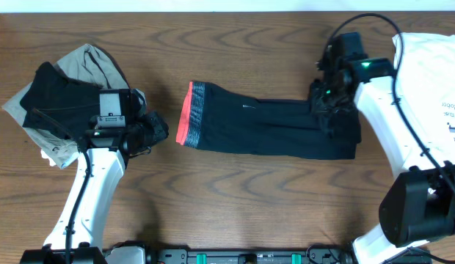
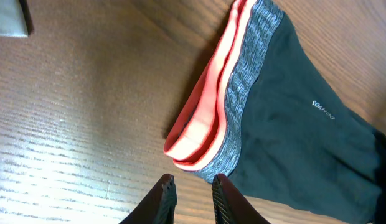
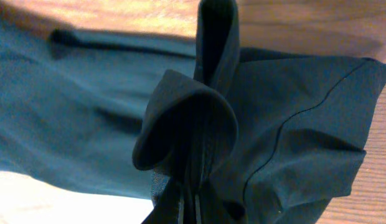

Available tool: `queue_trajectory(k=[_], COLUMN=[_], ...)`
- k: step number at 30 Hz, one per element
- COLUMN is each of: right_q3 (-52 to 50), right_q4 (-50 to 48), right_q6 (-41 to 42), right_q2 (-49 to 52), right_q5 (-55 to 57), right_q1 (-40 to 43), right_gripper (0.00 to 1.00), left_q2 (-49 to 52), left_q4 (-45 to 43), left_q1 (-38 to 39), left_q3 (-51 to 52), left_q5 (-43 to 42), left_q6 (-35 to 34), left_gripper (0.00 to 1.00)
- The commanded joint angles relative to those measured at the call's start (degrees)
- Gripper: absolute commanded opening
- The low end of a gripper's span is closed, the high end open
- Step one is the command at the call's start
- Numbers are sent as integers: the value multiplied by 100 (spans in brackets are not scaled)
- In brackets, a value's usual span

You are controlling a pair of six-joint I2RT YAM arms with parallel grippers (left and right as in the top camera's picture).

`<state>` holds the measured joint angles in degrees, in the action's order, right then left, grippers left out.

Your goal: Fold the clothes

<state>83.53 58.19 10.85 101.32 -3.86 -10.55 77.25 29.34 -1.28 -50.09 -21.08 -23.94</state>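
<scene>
The clothes [image 1: 271, 125], a long black garment, lie flat across the middle of the table. Their grey waistband with a coral-red edge [image 1: 185, 114] is at the left end. My left gripper [image 1: 160, 130] hovers just left of the waistband. In the left wrist view its fingers [image 2: 193, 186] stand slightly apart over bare wood with nothing between them, and the clothes [image 2: 292, 124] lie just ahead of their tips. My right gripper [image 1: 326, 103] is at the garment's right end. It is shut on a bunched, lifted fold of the clothes [image 3: 187, 118], which hides its fingertips [image 3: 190, 202].
A plain black folded garment [image 1: 55, 95] lies on a beige one [image 1: 92, 59] at the far left, behind my left arm. A white printed garment [image 1: 433, 73] lies at the right edge, under my right arm. Wood shows in front of and behind the clothes.
</scene>
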Motion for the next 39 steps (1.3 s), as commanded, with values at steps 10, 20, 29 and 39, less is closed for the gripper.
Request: queue_trajectory(k=[10, 20, 29, 39], right_q3=[-378, -466, -466, -466], right_q4=[57, 52, -435, -463], right_q6=[245, 240, -343, -431], right_q2=[7, 7, 7, 7], right_q5=[492, 487, -710, -691], right_q1=[-474, -573, -603, -597], right_gripper=[1, 1, 31, 38], left_q2=[-15, -15, -15, -15], left_q4=[61, 61, 63, 66], left_q1=[9, 9, 9, 9], left_q3=[-72, -72, -72, -72], left_q5=[-35, -37, -35, -35], left_q6=[35, 35, 35, 35], left_gripper=[24, 24, 24, 24])
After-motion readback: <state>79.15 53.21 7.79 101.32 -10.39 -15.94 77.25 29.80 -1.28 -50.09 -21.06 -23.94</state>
